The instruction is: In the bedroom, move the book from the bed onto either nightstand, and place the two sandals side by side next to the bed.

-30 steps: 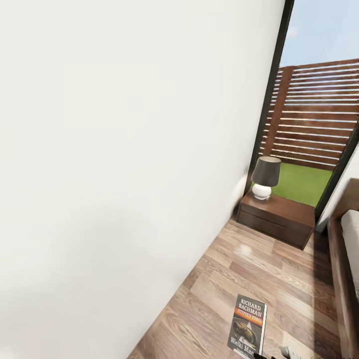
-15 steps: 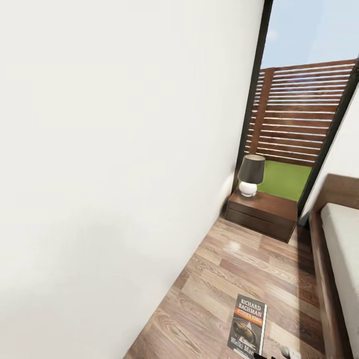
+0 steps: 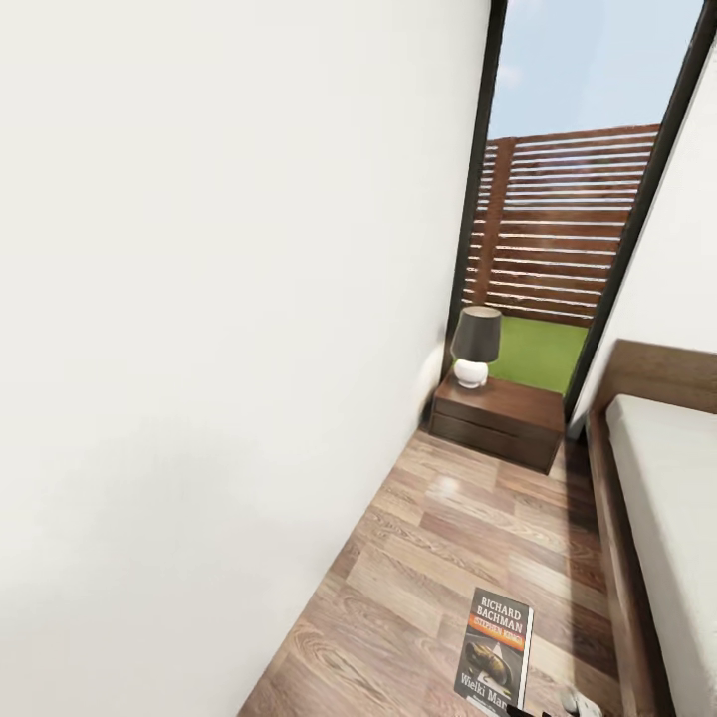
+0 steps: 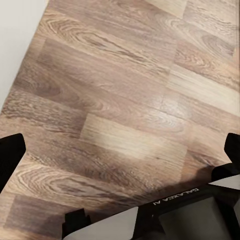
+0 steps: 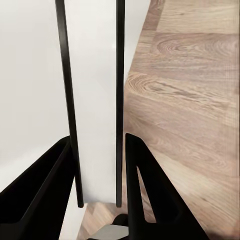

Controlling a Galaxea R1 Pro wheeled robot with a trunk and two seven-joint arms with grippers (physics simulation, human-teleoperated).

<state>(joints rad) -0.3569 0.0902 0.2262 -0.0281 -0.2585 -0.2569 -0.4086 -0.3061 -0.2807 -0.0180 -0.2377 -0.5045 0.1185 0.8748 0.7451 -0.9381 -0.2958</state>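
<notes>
**Book in hand, nightstand ahead**

You are carrying the book [image 3: 495, 652] toward the nightstand [image 3: 500, 419] at the far end of the aisle between the white wall [image 3: 219, 329] and the bed [image 3: 657, 508]. In the right wrist view the right hand [image 5: 98, 150] has its two dark fingers [image 5: 137, 180] pinched on the book's pages, seen edge-on. The left hand [image 4: 120, 150] stands wide with nothing between its fingertips, over bare wood floor [image 4: 125, 90].

The nightstand is well ahead, with a lamp [image 3: 474, 346] on its left part; the right part of its top looks free. Your next move, as I judge it, is to roll the base forward along the aisle, then reach the right arm over that free part and lay the book flat, clear of the lamp. The sandals wait until afterwards.
</notes>
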